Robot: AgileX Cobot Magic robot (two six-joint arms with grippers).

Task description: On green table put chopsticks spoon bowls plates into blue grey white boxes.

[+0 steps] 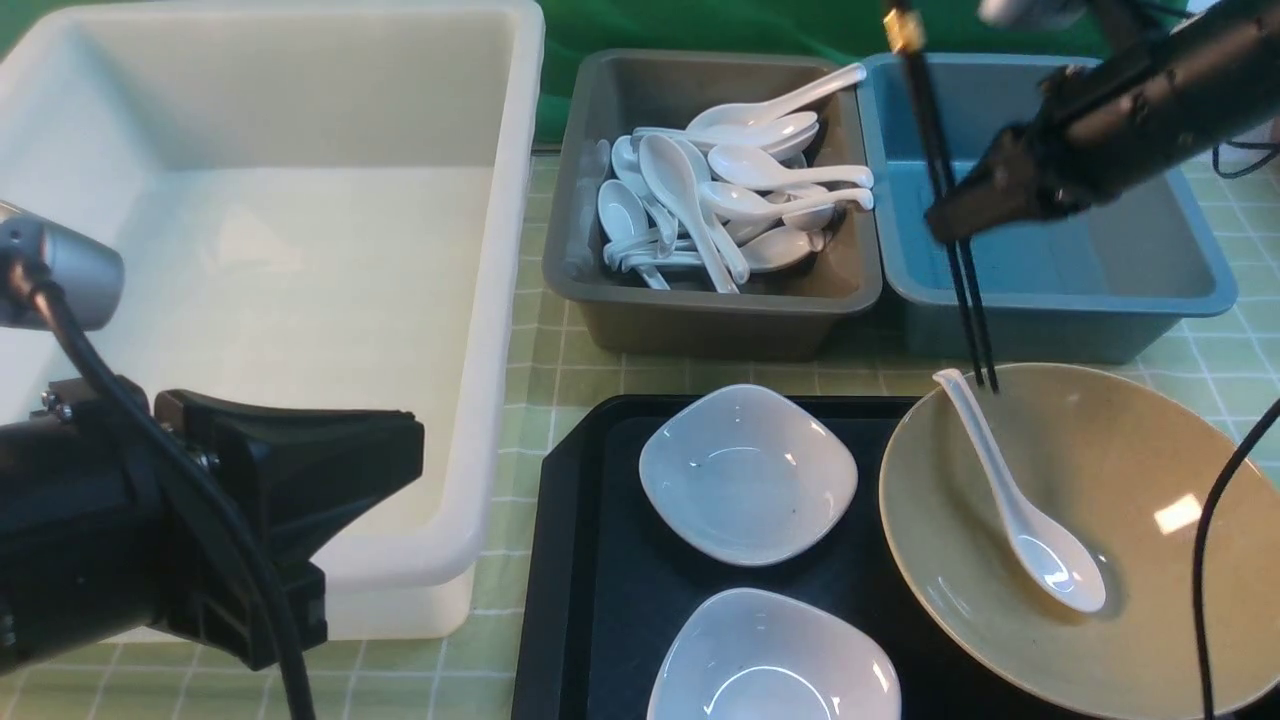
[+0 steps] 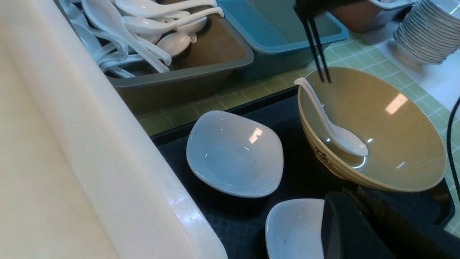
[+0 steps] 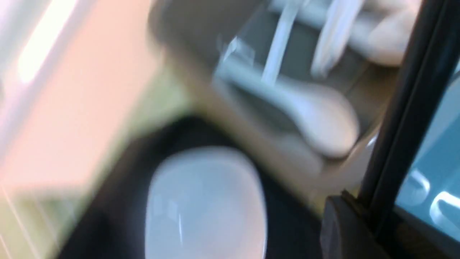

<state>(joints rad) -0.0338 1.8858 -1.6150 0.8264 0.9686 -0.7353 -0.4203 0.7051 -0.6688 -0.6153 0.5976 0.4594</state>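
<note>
Black chopsticks [image 1: 962,275] hang near-upright, pinched by the right gripper [image 1: 948,218], tips at the far rim of the bowl [image 1: 1130,470]; the left gripper [image 1: 405,445] is pressed closed, empty.

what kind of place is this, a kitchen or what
Probably a robot test bench staged as a dish-sorting station, not a real kitchen: a grey tub heaped with spoons, a green grid cloth, and stacked dishes off to the side.

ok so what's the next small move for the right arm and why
Probably lift the right hand a little and carry it forward over the blue box: it is shut on the chopsticks, which hang upright with tips at the tan bowl's far rim, and that box looks empty.
</note>
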